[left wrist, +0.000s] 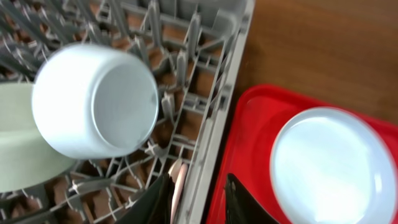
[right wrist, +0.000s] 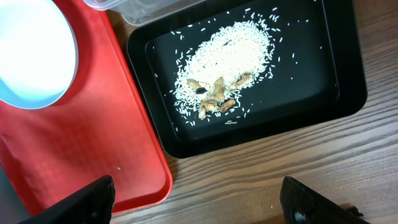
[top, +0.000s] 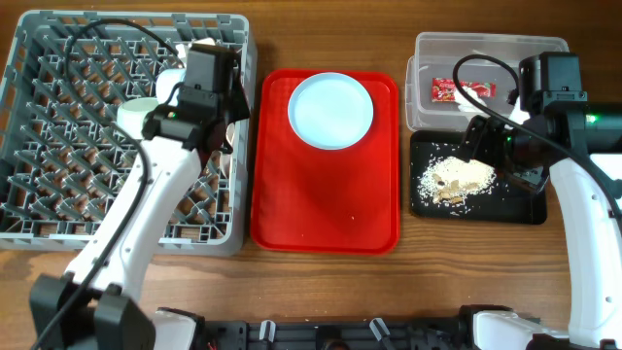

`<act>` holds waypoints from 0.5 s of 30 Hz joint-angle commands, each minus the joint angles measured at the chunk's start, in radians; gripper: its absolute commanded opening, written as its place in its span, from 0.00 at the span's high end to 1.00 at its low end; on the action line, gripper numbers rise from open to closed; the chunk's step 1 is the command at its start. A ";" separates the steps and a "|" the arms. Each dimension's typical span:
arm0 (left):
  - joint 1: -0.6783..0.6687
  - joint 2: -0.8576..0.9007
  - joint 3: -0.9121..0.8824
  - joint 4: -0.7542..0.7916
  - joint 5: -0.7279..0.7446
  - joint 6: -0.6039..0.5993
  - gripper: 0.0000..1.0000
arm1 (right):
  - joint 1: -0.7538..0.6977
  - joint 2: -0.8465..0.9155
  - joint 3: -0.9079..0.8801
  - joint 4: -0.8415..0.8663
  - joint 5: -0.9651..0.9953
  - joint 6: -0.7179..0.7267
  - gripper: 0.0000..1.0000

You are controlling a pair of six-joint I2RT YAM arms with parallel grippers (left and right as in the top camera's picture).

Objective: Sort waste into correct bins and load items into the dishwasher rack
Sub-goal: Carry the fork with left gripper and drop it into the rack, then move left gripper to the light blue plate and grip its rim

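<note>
Left wrist: left tool [left wrist: 198, 190] cut off, grip unclear; right tool [right wrist: 198, 186] spread wide, empty.

Overhead, the left arm [top: 146, 199] hides part of the dishwasher rack [top: 58, 117]. The blurred left wrist view crops the pale green bowl [left wrist: 18, 149]; the right wrist view, the clear tub [right wrist: 155, 7].

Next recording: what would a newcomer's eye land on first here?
The bright red tray fills the table's middle, a pale round dish at its far end. To its right, rice-like scraps are heaped in the black tray, with a red-and-white wrapper in the clear tub behind it. At left, a white cup rests in the grey rack.
</note>
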 commanded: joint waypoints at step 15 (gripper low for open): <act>-0.102 -0.008 0.003 -0.054 0.341 0.006 0.82 | -0.002 -0.011 0.000 0.002 0.009 -0.019 0.14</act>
